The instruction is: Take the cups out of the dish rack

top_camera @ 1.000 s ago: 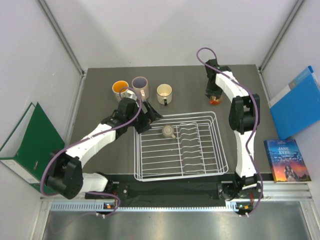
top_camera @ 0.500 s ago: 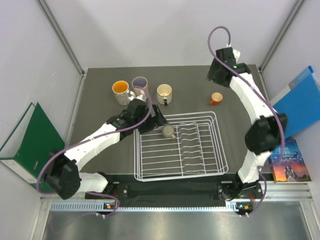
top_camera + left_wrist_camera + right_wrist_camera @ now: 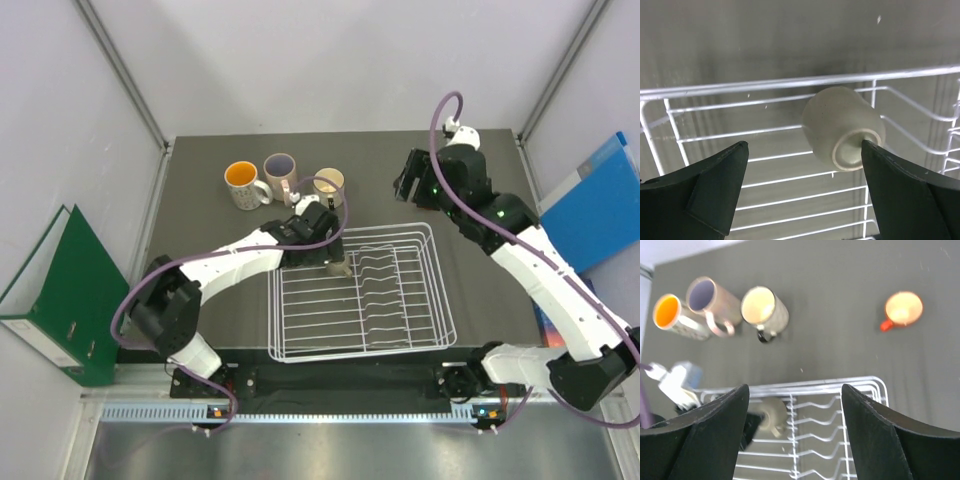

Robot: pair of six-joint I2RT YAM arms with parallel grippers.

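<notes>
The white wire dish rack [image 3: 275, 320] stands at the table's near middle. The small tan cup [image 3: 338, 266] stands upside down in its far left part. My left gripper [image 3: 333, 250] is open around the tan cup [image 3: 842, 127], with the right fingertip [image 3: 872, 155] at the cup's base and the rack's rim [image 3: 740, 86] behind. My right gripper [image 3: 405, 188] is open and empty, high above the rack's far edge [image 3: 840, 385]. The red-orange cup [image 3: 902, 310] stands on the table; the top view hides it. The speckled mug [image 3: 241, 183], the purple-inside mug [image 3: 281, 172] and the cream mug [image 3: 328, 182] stand beyond the rack.
A green binder [image 3: 55, 290] leans at the left of the table and a blue folder [image 3: 595, 205] at the right. White walls with metal posts close in the back and sides. The left arm's cable loops over the cream mug.
My right gripper has let go of the red-orange cup on the table, risen and swung back toward the rack. My left gripper has moved down to the tan cup.
</notes>
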